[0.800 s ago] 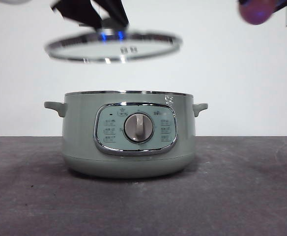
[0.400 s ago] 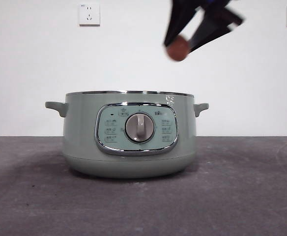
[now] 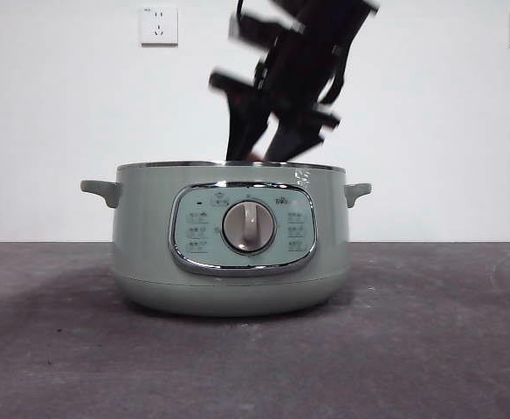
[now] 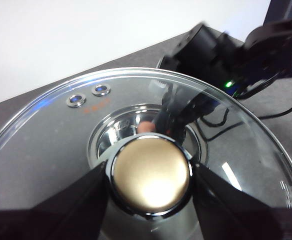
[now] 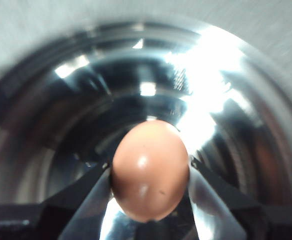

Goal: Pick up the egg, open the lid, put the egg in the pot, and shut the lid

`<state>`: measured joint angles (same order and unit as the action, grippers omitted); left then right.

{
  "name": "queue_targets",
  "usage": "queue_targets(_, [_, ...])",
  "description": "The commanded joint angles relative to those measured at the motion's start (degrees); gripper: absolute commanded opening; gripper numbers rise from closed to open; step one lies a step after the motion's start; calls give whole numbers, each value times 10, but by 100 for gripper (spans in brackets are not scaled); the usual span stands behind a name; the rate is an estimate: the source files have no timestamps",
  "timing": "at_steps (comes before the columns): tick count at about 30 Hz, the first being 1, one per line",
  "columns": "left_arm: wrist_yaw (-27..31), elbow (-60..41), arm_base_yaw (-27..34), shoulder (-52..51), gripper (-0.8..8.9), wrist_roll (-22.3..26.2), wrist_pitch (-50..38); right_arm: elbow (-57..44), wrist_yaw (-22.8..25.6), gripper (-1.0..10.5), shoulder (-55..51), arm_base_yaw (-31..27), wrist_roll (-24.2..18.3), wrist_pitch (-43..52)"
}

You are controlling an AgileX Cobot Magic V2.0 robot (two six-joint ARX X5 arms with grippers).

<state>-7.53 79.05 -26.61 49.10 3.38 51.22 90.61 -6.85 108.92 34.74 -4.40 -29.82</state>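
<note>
The right gripper (image 3: 257,157) has dropped to the pot (image 3: 229,240) rim at frame centre, clamping the egg (image 5: 149,170); the left gripper (image 4: 150,176) clamps the lid (image 4: 61,130) knob.

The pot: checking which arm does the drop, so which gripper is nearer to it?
Right. The right gripper reaches down into the pot, fingers clamping the egg. The left gripper holds the lid by its knob, higher up, looking down on the pot.

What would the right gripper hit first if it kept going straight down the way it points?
Likely the pot's shiny steel inner floor; the right gripper, shut on the egg, points into it with nothing between. Depth is unclear.
</note>
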Motion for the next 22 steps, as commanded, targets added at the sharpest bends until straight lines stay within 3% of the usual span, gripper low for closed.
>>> queue_targets(1, [1, 2, 2, -11, -8, -4, -23, 2, 14, -13, 27, 7, -18, 14])
queue_targets(17, [0, 2, 2, -12, -8, -4, -19, 1, 26, 8, 85, 19, -42, 6])
queue_targets(22, [0, 2, 2, -8, -8, -4, -20, 2, 27, 419, 80, 22, -38, 7])
